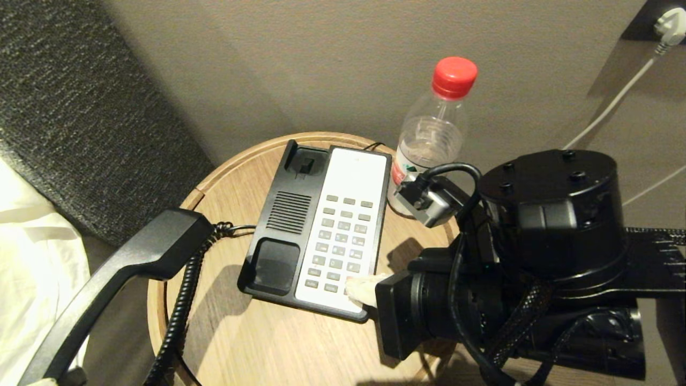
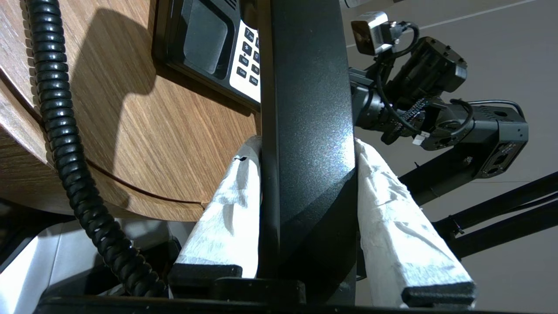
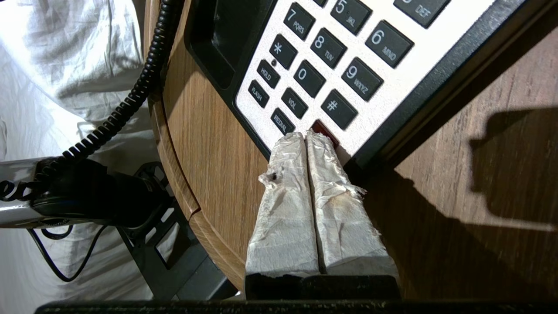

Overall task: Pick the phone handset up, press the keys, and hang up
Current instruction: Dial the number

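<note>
The right pincer (image 3: 307, 135), its two white-wrapped fingers pressed together, touches the one red button among the small grey keys (image 3: 327, 46) reading HOLD, FLASH, VOL, REDIAL. The left pincer (image 2: 305, 148) grips the long black plastic phone handset (image 1: 134, 268) off the round wooden table (image 1: 257, 343). One clear red-capped bottle (image 1: 434, 128) stands behind.

Table: round wooden table (image 1: 278, 343) against a beige wall.
Phone base: black-and-white phone base (image 1: 300, 225) on the table, cradle empty.
Keys: grey keys (image 1: 343, 241) in rows on the white faceplate.
Handset: phone handset (image 1: 128, 273) lifted at the left, off the base, its coiled cord (image 1: 179, 305) hanging over the table edge.
Right gripper: right gripper (image 1: 360, 289), white-wrapped tip on the faceplate's near right corner.
Bottle: 1 clear bottle (image 1: 431, 134) with a red cap, just right of the base.
Bedding: white bedding (image 1: 32, 268) at the far left.
</note>
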### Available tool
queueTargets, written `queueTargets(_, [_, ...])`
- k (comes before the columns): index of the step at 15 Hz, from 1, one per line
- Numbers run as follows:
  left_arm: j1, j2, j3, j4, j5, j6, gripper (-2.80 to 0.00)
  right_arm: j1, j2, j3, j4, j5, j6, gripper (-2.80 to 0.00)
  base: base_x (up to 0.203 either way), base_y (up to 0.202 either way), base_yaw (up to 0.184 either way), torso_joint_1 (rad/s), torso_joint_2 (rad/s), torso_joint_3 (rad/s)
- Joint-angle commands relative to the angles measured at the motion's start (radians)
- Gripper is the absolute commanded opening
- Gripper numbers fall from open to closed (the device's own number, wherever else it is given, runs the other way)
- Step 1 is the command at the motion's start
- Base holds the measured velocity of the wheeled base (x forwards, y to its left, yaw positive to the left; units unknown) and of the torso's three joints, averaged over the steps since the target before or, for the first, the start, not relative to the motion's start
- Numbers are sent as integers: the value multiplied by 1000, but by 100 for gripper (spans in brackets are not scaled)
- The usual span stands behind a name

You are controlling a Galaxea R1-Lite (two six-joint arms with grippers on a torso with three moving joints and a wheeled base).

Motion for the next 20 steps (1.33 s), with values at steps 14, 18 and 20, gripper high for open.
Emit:
queueTargets(14, [0, 0, 1, -1, -5, -5, -280, -10, 15, 10, 0, -3, -11, -280, 0, 0, 0, 0, 0, 0])
queueTargets(18, [0, -2, -2, -1, -5, -4, -280, -10, 13, -1, 0, -10, -12, -280, 0, 0, 0, 0, 0, 0])
queueTargets(20, [0, 0, 2, -1, -5, -4, -280, -10, 2, -1, 1, -11, -10, -280, 0, 0, 0, 0, 0, 0])
